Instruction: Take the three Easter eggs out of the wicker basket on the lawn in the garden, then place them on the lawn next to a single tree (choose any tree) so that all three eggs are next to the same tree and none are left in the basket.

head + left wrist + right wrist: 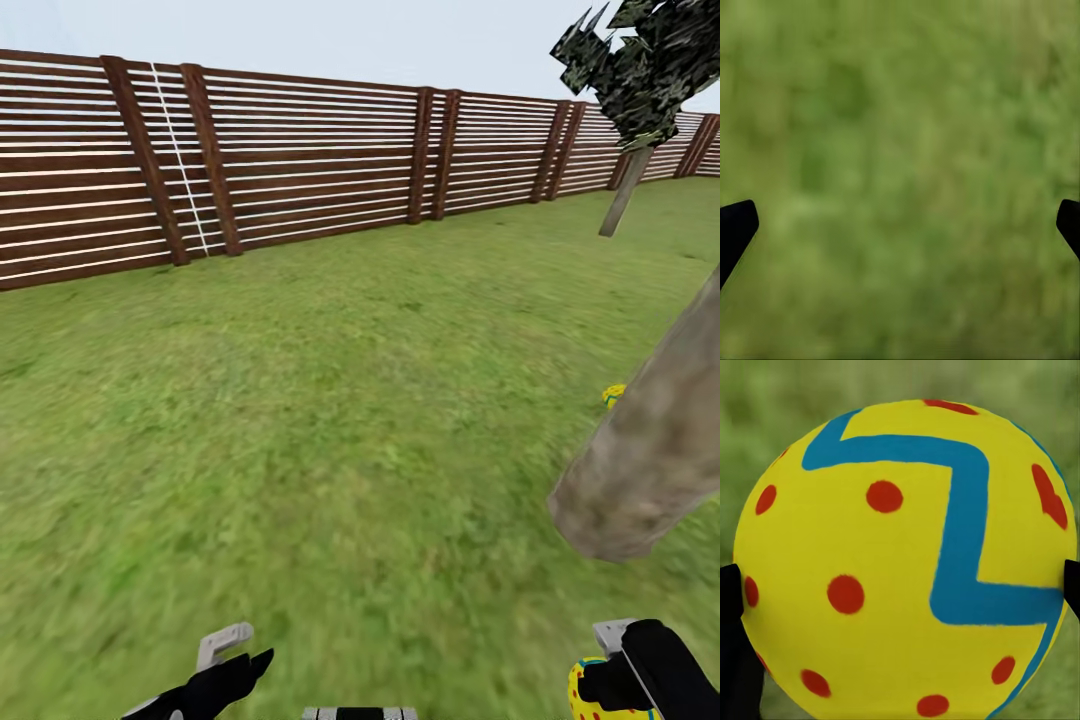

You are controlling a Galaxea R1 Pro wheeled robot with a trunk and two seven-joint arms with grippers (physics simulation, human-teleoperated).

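We are looking at a brown wooden fence (300,160) of horizontal slats, which is running across the head view from nine o'clock toward two o'clock. Paired upright posts (432,155) are dividing it into panels, and a thin white line (180,160) is slanting down one panel near ten o'clock. Above it, a pale grey-blue sky (350,40) is filling the twelve o'clock strip. At one o'clock we are seeing a small dark-leaved tree (640,70), its jagged foliage hanging over a thin trunk (625,195) that is leaning just before the fence.
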